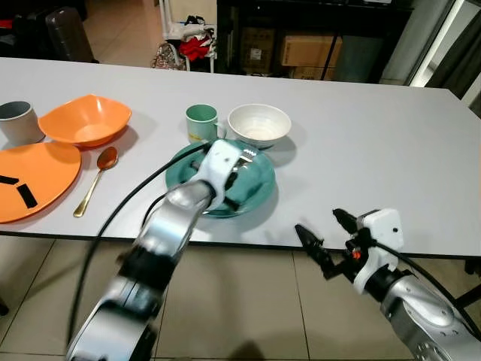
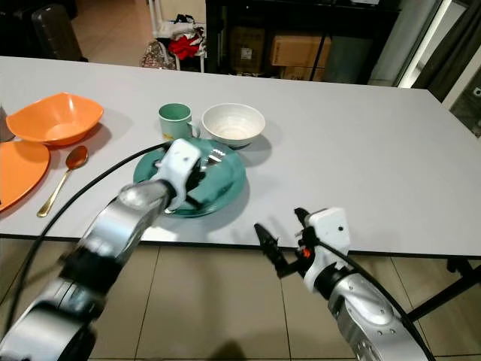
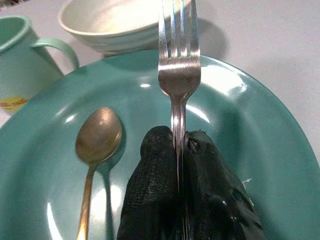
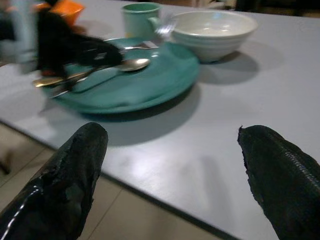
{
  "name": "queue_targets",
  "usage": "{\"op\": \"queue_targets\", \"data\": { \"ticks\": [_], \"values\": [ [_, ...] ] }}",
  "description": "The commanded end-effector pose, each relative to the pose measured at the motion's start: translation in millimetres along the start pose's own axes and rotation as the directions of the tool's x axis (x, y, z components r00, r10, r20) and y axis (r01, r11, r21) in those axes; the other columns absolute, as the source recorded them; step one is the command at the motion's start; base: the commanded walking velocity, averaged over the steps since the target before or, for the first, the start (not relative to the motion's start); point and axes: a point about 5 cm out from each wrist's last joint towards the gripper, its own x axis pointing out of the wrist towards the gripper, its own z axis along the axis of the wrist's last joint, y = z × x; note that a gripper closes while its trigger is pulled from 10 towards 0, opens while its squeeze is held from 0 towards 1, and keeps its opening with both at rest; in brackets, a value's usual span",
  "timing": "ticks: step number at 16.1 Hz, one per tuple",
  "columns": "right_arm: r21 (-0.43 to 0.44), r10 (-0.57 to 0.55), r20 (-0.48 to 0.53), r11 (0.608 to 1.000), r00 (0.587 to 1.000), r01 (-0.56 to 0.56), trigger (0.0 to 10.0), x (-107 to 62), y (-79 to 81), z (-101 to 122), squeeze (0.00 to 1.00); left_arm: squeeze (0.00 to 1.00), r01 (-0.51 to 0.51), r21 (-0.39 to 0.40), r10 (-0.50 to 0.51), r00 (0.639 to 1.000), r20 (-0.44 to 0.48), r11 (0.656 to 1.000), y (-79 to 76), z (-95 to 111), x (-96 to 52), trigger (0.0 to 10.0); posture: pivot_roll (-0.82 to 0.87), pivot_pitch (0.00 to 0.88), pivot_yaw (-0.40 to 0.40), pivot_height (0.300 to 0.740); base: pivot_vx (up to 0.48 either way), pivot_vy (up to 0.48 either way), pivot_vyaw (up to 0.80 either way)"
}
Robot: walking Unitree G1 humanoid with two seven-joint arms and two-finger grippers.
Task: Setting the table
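Observation:
My left gripper [image 3: 179,137] is shut on the handle of a silver fork [image 3: 179,75], holding it low over the teal plate [image 1: 259,186] with the tines toward the white bowl [image 1: 259,124]. A gold spoon [image 3: 97,135] lies on the plate beside the fork. A green mug [image 1: 201,122] stands just behind the plate's left side. My right gripper [image 1: 325,229] is open with nothing between its fingers. It hovers off the table's near edge, right of the plate and facing it.
At the left of the grey table [image 1: 361,150] are an orange bowl [image 1: 84,120], an orange plate [image 1: 34,177], a second gold spoon [image 1: 96,179] and a grey cup [image 1: 19,122]. The table's right half is bare. Boxes and clutter stand beyond the far edge.

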Motion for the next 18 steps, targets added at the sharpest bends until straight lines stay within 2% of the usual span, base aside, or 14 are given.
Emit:
{"op": "queue_targets", "data": {
  "ticks": [1,5,6,10,13,17,18],
  "values": [
    [-0.006,0.039,-0.018,0.999,0.999,-0.039,10.0,-3.0,6.3,0,0.0,0.0,0.005,0.02,-0.005,1.0,-0.023,1.0,0.5,7,5.4,10.0,-0.04,0.0,-0.022,0.74,0.0,0.0,0.0],
    [-0.01,0.045,-0.036,0.999,0.998,-0.046,10.0,-5.8,7.7,-2,0.0,0.0,0.06,-0.041,-0.064,0.992,-0.112,0.997,-3.0,11,9.5,10.0,-0.05,0.0,-0.012,0.74,0.0,0.0,0.0],
    [-0.011,0.044,-0.039,0.999,0.998,-0.044,10.0,-6.1,7.6,-2,0.0,0.0,0.048,-0.057,-0.056,0.985,-0.163,0.997,-2.5,8,10.6,10.0,-0.05,0.0,-0.011,0.74,0.0,0.0,0.0],
    [-0.023,0.057,-0.053,0.998,0.997,-0.058,10.0,-6.0,7.9,-3,0.0,0.0,-0.007,-0.076,-0.013,0.967,-0.255,0.997,0.3,4,14.6,10.0,-0.04,0.0,-0.016,0.74,0.0,0.0,0.0],
    [-0.026,0.064,-0.059,0.998,0.996,-0.065,10.0,-5.1,7.8,-3,0.0,0.0,-0.014,-0.076,-0.008,0.961,-0.275,0.997,-0.4,7,17.5,10.0,-0.04,0.0,-0.018,0.74,0.0,0.0,0.0],
    [-0.029,0.071,-0.068,0.997,0.995,-0.073,10.0,-4.7,8.3,-4,0.0,0.0,-0.02,-0.126,-0.014,0.964,-0.265,0.992,1.4,14,21.6,10.0,-0.04,0.0,-0.017,0.74,0.0,0.0,0.0],
    [-0.03,0.071,-0.075,0.997,0.995,-0.074,10.0,-4.9,8.3,-6,0.0,0.45,-0.006,-0.147,-0.034,0.964,-0.264,0.989,-1.1,17,23.2,10.0,-0.04,0.0,-0.014,0.74,0.0,0.0,0.0]
  ]
}}
